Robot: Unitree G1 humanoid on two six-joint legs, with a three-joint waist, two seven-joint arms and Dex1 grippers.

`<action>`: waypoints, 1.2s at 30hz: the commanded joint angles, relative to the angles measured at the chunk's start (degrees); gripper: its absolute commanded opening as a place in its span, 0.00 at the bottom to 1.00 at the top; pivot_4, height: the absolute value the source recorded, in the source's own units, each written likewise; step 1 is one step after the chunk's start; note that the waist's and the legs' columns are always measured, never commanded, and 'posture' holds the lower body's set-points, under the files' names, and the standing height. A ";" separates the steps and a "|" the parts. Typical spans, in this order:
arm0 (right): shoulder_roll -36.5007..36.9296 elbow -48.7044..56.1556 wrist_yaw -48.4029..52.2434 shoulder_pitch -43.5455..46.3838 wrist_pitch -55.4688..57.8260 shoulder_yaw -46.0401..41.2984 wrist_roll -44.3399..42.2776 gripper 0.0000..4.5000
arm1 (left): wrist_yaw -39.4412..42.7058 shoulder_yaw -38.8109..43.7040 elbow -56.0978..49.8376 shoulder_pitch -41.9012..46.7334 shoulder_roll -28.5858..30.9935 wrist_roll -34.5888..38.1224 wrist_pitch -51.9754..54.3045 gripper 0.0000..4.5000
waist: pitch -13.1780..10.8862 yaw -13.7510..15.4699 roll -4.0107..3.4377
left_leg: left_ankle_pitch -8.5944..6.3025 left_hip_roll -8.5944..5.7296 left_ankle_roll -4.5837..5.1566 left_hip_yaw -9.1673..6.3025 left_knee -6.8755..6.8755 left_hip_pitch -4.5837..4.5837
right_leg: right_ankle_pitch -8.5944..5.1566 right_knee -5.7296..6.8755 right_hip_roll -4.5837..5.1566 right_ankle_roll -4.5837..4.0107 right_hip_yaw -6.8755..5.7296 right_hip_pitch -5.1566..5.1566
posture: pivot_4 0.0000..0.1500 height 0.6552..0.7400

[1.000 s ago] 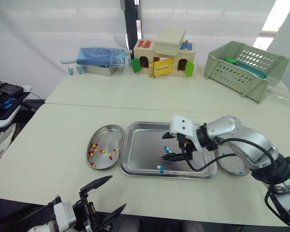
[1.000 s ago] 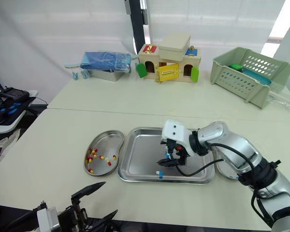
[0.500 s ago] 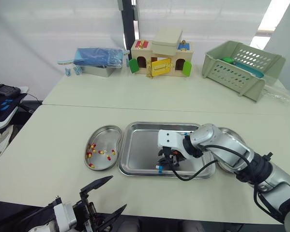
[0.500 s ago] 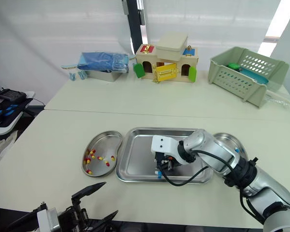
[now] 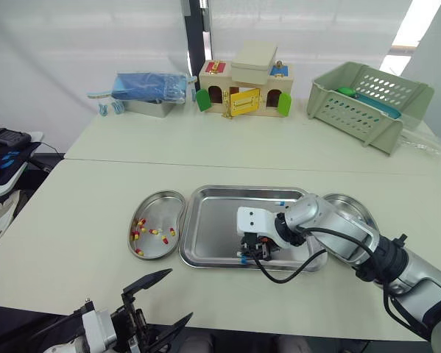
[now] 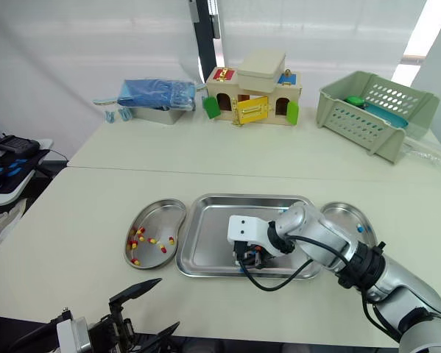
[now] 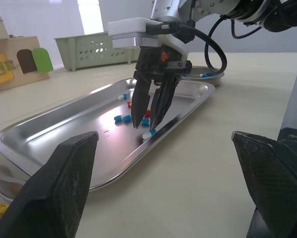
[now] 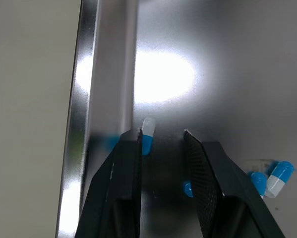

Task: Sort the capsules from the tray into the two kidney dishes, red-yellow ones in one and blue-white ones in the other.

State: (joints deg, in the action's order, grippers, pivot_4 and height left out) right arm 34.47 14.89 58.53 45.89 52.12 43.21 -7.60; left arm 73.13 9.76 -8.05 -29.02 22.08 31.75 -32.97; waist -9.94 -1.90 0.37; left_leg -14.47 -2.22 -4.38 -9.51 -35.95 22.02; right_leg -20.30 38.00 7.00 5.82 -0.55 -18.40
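The pale worktop (image 5: 73, 220) carries a steel tray (image 5: 213, 213) in the middle of its near half. Along the far edge stand a green slotted basket (image 5: 367, 103) at the right corner, a wooden toy house (image 5: 246, 88) in the middle and a blue bag (image 5: 150, 84) on a metal box (image 5: 143, 108) further left. The basket holds something green and something teal, mostly hidden by its wall.

One kidney dish (image 5: 165, 198) lies just beside the tray on the side of the worktop's left edge and holds a scatter of red-yellow capsules (image 5: 152, 231). The second kidney dish (image 5: 349, 206) lies against the tray's opposite side, partly covered by the right arm; a few blue-white capsules (image 7: 204, 75) lie in it.

The right end effector (image 8: 160, 133) points down into the tray at its near rim, fingers slightly apart and gripping nothing. One blue-white capsule (image 8: 147, 134) lies on the tray floor between the fingertips, right against one finger. More blue-white ones (image 7: 122, 118) lie just behind the fingers, with a small red spot (image 7: 130, 104) among them, too small to identify.

The left end effector (image 5: 180, 293) hangs low at the worktop's near edge, fingers spread wide and empty, well apart from the tray.
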 commanded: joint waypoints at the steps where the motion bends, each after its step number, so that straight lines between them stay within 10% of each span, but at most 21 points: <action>1: -0.27 1.63 0.47 0.02 -1.06 0.52 1.40 0.33 | -0.18 0.09 -0.36 -0.48 0.62 1.56 -0.72 1.00 | 0.00 0.00 0.00 | 0.00 0.00 0.00 0.00 0.00 0.00 | 0.00 0.00 0.00 0.00 0.00 0.00 | 1.00 1.00; 8: -0.31 1.66 0.70 -0.27 -1.96 2.28 3.92 0.33 | -0.47 -0.04 -0.63 -0.22 1.01 1.78 -0.41 1.00 | 0.00 -0.01 0.00 | 0.00 0.00 0.00 0.00 0.01 0.00 | 0.00 0.00 0.00 0.00 0.00 -0.01 | 1.00 1.00; 15: -0.48 0.80 1.11 -0.74 -3.11 2.64 5.51 0.01 | -0.73 -0.13 -0.85 -0.23 1.21 1.74 -0.27 1.00 | 0.00 0.00 0.00 | 0.00 0.00 0.00 0.00 0.01 0.00 | 0.00 0.00 0.00 0.00 0.00 -0.02 | 1.00 1.00; 21: -1.66 1.12 1.62 -1.54 -3.79 -0.26 3.81 0.00 | -0.97 -0.24 -1.03 0.03 1.41 1.78 -0.05 1.00 | 0.00 0.00 0.00 | 0.00 0.00 0.00 0.00 0.02 0.00 | 0.00 0.00 0.00 0.00 0.00 -0.02 | 1.00 1.00; 36: 21.97 4.19 8.12 -24.00 -13.89 -38.32 -9.46 0.00 | 4.30 -5.10 -1.57 5.13 4.31 3.66 0.99 1.00 | -0.09 0.27 0.09 | -0.01 -0.01 0.00 0.06 0.02 0.10 | 0.00 -0.10 0.01 0.00 -0.04 0.05 | 1.00 1.00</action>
State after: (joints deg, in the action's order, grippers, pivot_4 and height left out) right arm 54.90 17.91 66.21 22.54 39.19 9.15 -16.10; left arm 76.17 5.10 -8.71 -23.80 25.87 34.10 -31.45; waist -10.04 -1.63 0.46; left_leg -14.48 -2.23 -4.38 -9.44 -35.94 22.11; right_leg -20.30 37.92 7.01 5.82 -0.58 -18.35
